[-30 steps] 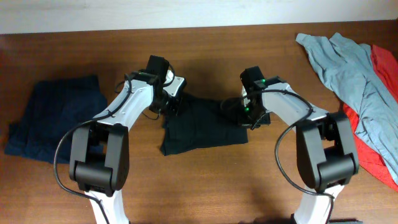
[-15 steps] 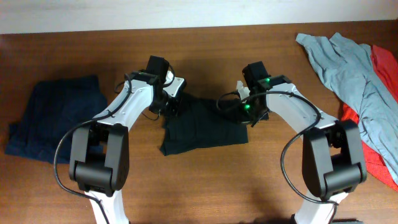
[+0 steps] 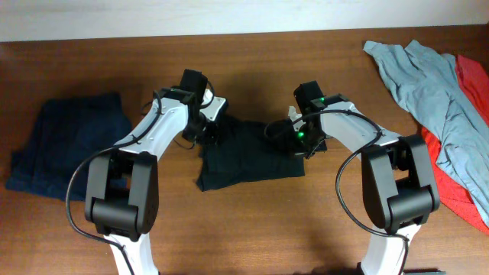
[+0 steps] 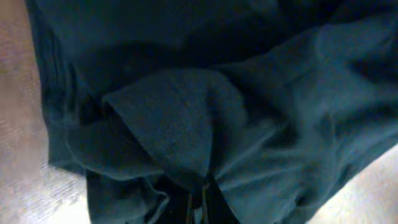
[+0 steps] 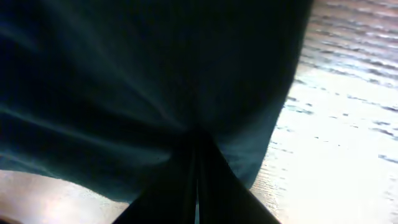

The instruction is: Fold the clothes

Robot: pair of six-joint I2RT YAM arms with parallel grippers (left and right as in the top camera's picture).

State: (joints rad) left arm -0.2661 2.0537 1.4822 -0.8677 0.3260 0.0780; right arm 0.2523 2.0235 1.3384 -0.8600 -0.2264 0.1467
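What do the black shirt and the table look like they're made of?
The black shirt: soft matte fabric, likely a cotton knit; it bunches into limp folds. The table: wood or wood-look laminate; brown grain lines, slight sheen.

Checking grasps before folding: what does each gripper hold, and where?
Both pinch the black T-shirt: left gripper its far-left edge, right gripper its far-right edge.

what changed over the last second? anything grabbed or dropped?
Right gripper, shut on the black T-shirt at its right edge, drifted slightly left, bunching the cloth; its elbow swung out and came back. Nothing taken or released. Left gripper stayed clamped on the left edge; navy garment, grey-blue shirt and red cloth unmoved.
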